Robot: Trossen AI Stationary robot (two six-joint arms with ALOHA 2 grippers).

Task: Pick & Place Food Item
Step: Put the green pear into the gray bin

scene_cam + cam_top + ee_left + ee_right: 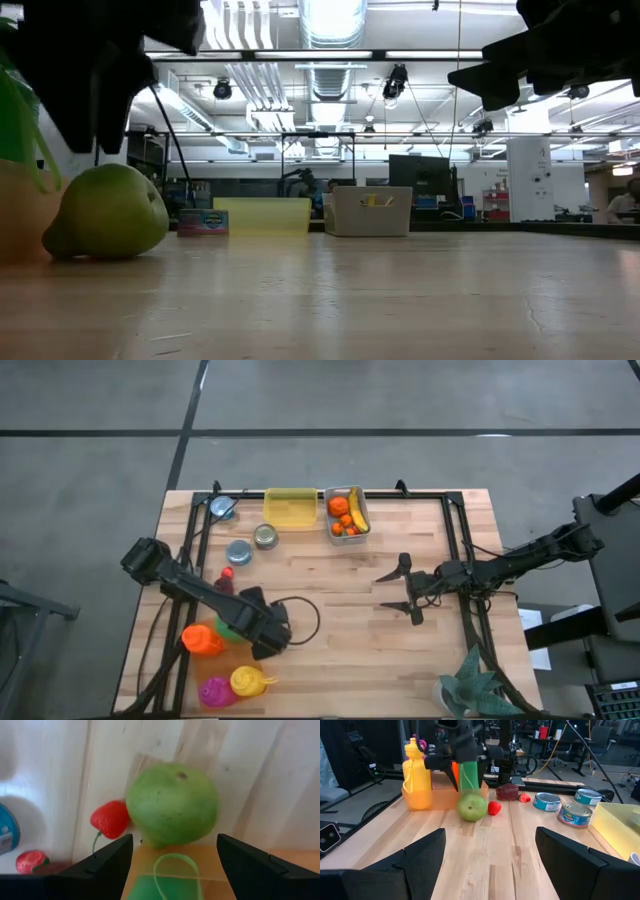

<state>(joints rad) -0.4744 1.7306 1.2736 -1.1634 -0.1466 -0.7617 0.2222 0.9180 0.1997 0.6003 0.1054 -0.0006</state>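
A green pear-like fruit [229,628] lies on its side on the table at the near left; it also shows in the low view [106,212], the left wrist view [172,810] and the right wrist view [472,806]. A red strawberry [110,818] lies beside it. My left gripper [175,842] hangs open just above the fruit [466,777], fingers pointing down, one on either side, touching nothing. My right gripper [403,590] is open and empty above the table's middle right.
An orange bottle [201,640], a yellow jug [251,680] and a magenta one [215,691] stand close by the fruit. Cans [265,537], a yellow container [290,508] and a bin of fruit [347,512] stand at the far edge. A plant [475,685] stands at the near right.
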